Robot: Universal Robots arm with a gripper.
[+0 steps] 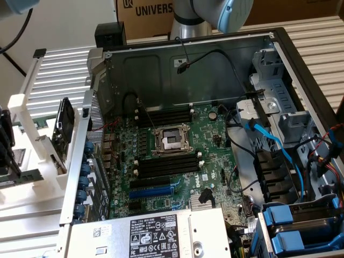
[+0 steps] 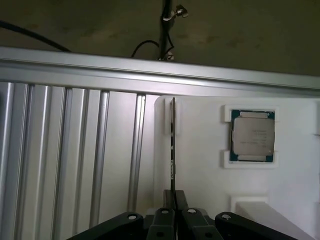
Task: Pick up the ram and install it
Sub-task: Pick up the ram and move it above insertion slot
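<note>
ram (image 2: 172, 150) slotted in white tray (image 2: 200, 190), processor (image 2: 252, 135) alongside

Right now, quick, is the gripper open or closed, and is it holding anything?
Gripper: closed, pinching the ram by its thin edge.

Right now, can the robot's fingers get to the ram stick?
Probably yes: the fingers seem to pinch the ram by its edge as it stands in the white holder, with nothing between them.

Fingers (image 2: 182, 201) pinch the edge-on ram (image 2: 172, 145) near the processor chip (image 2: 252, 136).
</note>
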